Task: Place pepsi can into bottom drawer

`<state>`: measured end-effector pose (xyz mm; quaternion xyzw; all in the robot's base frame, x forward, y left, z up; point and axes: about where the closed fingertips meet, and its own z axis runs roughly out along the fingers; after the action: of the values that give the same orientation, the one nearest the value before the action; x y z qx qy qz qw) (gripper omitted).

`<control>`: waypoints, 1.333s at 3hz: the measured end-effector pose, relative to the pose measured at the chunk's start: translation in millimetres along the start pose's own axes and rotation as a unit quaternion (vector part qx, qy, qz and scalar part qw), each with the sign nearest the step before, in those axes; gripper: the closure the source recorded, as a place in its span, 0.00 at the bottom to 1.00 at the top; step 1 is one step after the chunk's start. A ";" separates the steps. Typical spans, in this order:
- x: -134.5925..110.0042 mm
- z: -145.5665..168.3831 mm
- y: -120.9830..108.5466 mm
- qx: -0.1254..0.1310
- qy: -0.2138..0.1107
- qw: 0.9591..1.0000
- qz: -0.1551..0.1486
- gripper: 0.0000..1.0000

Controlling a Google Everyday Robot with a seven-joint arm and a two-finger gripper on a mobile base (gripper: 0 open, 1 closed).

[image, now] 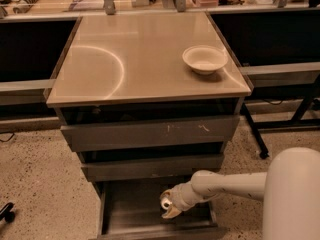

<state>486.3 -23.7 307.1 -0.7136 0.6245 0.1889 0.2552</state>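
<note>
The bottom drawer [125, 219] of the grey-brown cabinet is pulled open. My gripper [170, 210] reaches in from the right, over the drawer's right half. It is shut on the pepsi can [166, 201], whose silver top faces left. The can's dark body is mostly hidden by the gripper. The can sits inside the drawer opening, just above its floor. The white arm [230, 184] runs from the lower right corner.
A cream-white bowl [204, 59] stands at the right of the cabinet top [135, 59]. The scratched top drawer [150, 133] and the middle drawer [150, 166] are slightly open. Black table legs [252, 134] stand to the right. The floor is speckled.
</note>
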 end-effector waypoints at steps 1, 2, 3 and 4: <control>34.5 25.4 -5.6 0.018 0.003 1.000 -0.018 1.00; 62.3 45.4 -12.5 0.032 -0.001 0.999 -0.022 1.00; 83.6 60.3 -21.9 0.042 -0.006 0.999 -0.022 1.00; 110.2 88.4 -44.9 0.043 -0.017 0.999 -0.012 1.00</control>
<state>551.4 -54.2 177.5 -0.7064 0.6186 0.1713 0.2983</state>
